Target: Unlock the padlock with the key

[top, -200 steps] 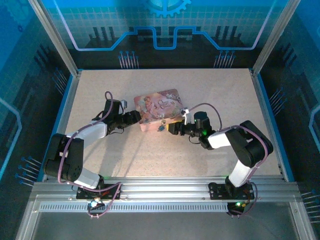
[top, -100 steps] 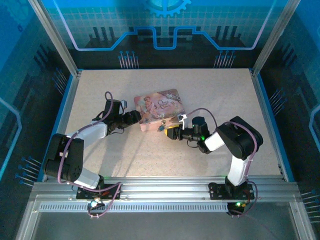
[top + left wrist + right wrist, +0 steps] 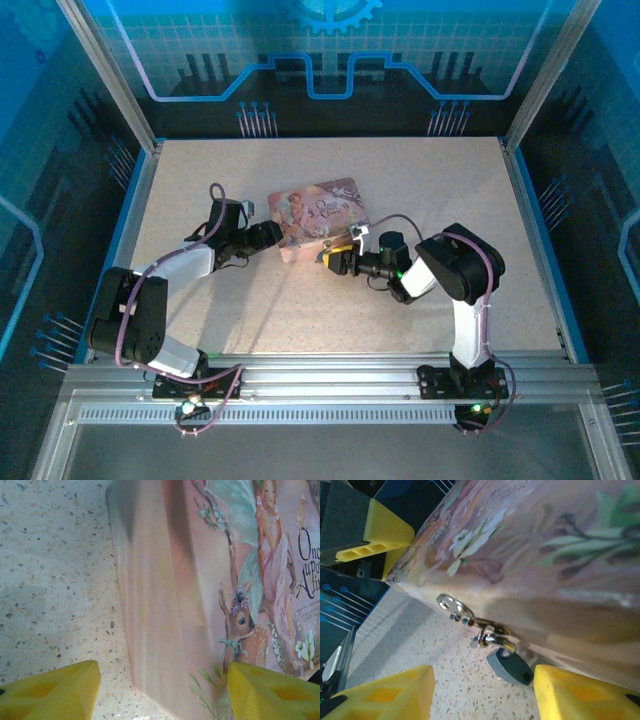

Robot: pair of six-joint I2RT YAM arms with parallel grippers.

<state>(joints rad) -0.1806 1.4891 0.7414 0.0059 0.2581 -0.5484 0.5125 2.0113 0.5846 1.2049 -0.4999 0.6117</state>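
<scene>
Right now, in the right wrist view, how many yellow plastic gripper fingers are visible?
4. Two fingers at the bottom corners, the right gripper's own; two at upper left, the left gripper's, beside the pink printed box's end.

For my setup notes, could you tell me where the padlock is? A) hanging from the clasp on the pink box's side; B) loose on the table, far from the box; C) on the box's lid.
A: the padlock hangs from the silvery clasp on the pink box's side.
</scene>
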